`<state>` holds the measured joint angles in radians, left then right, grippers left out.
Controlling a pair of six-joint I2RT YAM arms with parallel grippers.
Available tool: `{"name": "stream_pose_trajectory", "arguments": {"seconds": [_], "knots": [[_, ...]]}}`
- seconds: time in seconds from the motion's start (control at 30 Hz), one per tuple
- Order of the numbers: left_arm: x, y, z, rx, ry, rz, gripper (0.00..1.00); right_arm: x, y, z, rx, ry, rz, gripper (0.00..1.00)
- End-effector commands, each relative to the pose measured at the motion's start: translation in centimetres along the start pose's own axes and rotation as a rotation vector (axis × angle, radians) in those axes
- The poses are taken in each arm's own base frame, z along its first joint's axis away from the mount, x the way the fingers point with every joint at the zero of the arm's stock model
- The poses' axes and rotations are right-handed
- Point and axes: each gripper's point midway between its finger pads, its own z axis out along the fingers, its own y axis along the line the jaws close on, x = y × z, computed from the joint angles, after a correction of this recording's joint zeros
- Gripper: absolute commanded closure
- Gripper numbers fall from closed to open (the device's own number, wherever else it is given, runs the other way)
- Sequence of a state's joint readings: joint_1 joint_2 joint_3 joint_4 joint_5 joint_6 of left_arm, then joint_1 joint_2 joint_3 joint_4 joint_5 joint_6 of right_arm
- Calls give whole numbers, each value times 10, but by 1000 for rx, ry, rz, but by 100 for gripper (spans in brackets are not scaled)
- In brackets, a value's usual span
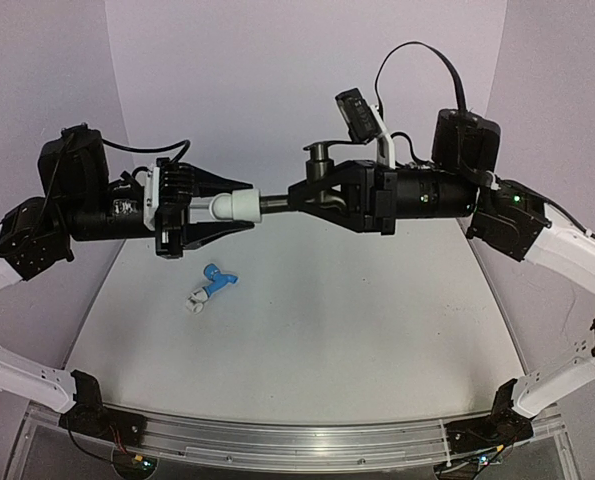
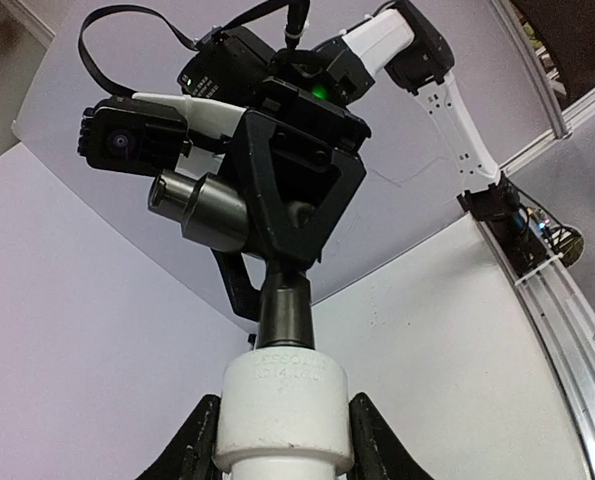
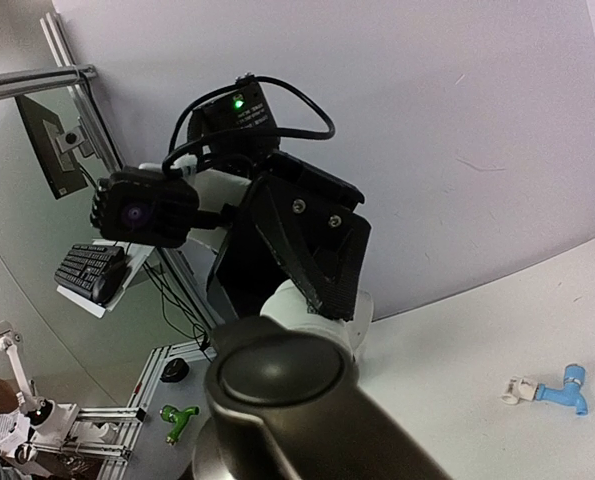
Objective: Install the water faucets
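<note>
Three taps show here. One is the grey tap [image 1: 275, 203], and it is up in the air, in the upper middle of the top view. It lies on its side, with its little handle sticking up. The right gripper [image 1: 299, 195] has its fingers pressed onto the fat part of this tap from both sides and pinches it tight. The tap's thin end points to the left of the frame.

That thin end goes into the open mouth of a white pipe piece [image 1: 239, 207]. The two are in one straight line. The left gripper [image 1: 245, 206] pinches the white pipe piece between its two dark fingers, one above it and one below it in the top view. In the left wrist view the white pipe piece fills the bottom middle, and the grey tap stands right above it.

Another one is the blue tap [image 1: 218, 277]. It lies flat on the table [image 1: 357, 350], left of the middle and below the left gripper, well apart from both grippers. A small white piece [image 1: 196, 299] sits on its lower left end, touching it. In the right wrist view this pair is at the lower right of the frame.

Both arms reach in from the two sides and meet over the far part of the table. Pale purple walls [image 1: 277, 60] stand behind it.
</note>
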<state>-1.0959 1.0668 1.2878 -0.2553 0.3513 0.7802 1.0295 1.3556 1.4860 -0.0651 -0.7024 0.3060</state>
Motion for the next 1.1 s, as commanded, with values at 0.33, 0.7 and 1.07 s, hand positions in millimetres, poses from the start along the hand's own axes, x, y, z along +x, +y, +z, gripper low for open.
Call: {"name": "stream_pose_trajectory", "arguments": {"seconds": [0.33,0.7,1.07], "knots": [[31,5,9,-103,113,111,100,-56,20,-19,-26,-153,-159,100],[31,6,8,-122,104,92,75,-58,21,-21,-29,-156,-183,100],[34,13,6,-167,121,76,52,-59,18,-25,-3,-162,-218,100]]}}
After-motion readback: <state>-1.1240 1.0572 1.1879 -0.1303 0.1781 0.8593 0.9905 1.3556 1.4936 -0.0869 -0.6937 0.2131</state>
